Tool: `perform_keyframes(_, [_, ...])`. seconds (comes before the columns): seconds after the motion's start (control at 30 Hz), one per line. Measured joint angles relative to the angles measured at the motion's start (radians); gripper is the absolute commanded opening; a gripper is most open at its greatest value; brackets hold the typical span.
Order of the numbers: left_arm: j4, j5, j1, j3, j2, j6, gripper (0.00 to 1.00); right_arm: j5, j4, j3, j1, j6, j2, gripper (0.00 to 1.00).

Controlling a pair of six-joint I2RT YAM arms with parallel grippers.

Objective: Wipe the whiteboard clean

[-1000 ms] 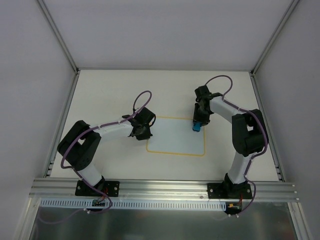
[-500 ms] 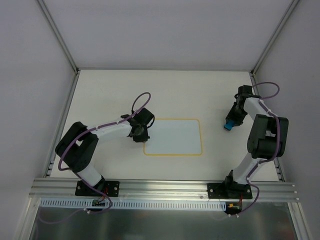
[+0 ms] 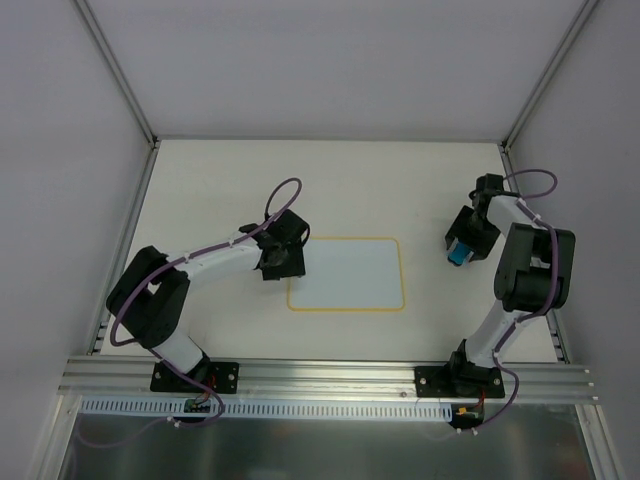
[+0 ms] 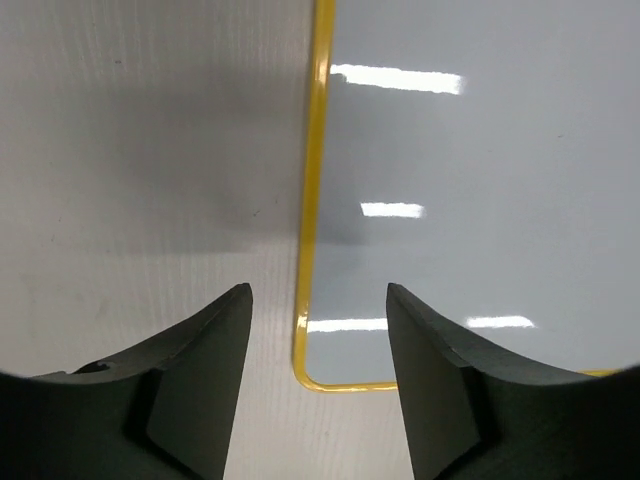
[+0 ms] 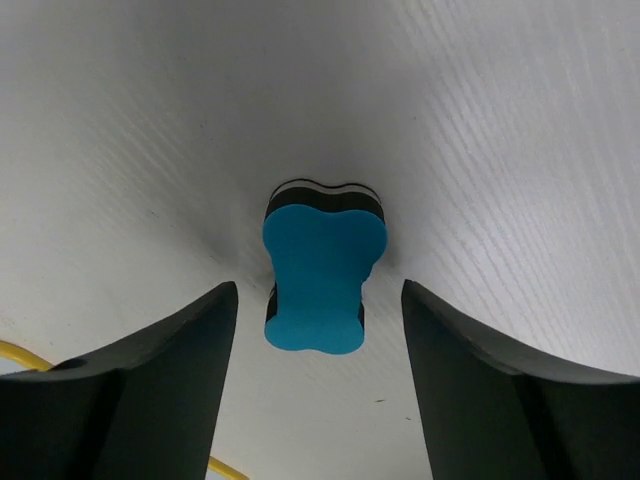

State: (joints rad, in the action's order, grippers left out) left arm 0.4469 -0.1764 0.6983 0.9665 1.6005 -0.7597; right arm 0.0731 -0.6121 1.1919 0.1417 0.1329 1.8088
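The whiteboard (image 3: 347,273) lies flat mid-table, white with a thin yellow border and no marks showing. My left gripper (image 3: 283,262) hovers at its left edge, open, with nothing between the fingers; the left wrist view shows the whiteboard (image 4: 480,180) and its yellow corner between the left gripper (image 4: 318,300) tips. The blue eraser (image 3: 458,252) rests on the table to the right of the board. My right gripper (image 3: 462,240) stands open around it; in the right wrist view the eraser (image 5: 322,268) lies free between the right gripper (image 5: 318,300) fingers, touching neither.
Metal frame posts and white walls bound the table on the left (image 3: 120,75), right (image 3: 545,80) and back. An aluminium rail (image 3: 330,378) runs along the near edge by the arm bases.
The right arm carried the eraser off the board to the right, set it down and opened. The left gripper opened beside the board's left edge. The board shifted slightly left.
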Motion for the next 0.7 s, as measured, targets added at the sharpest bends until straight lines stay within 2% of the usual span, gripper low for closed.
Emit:
perform_keyframes(0.03, [0.006,-0.001,0.0,0.008,-0.008,0.002,0.61,-0.001,0.001,-0.002,0.0,-0.002,-0.005,0.8])
perform_keyframes(0.07, [0.01,-0.002,0.0,0.016,-0.018,0.005,0.7,0.0,0.002,-0.008,0.0,-0.004,-0.015,0.93])
perform_keyframes(0.13, [0.017,-0.008,0.0,0.039,-0.041,0.018,0.83,0.0,-0.002,-0.025,0.0,-0.008,-0.058,0.99])
perform_keyframes(0.17, [0.02,-0.009,0.0,0.05,-0.053,0.024,0.98,0.001,-0.009,-0.031,0.0,-0.01,-0.087,0.99])
perform_keyframes(0.3, [0.037,-0.024,-0.002,0.088,-0.132,0.045,0.99,0.003,-0.035,-0.039,0.0,-0.027,-0.306,0.99])
perform_keyframes(0.4, [0.066,-0.05,-0.007,0.112,-0.229,0.078,0.99,0.014,-0.05,-0.03,0.0,-0.052,-0.531,0.99])
perform_keyframes(0.7, [0.137,-0.197,-0.013,0.211,-0.614,0.26,0.99,0.019,-0.093,0.065,0.0,-0.168,-1.024,0.99])
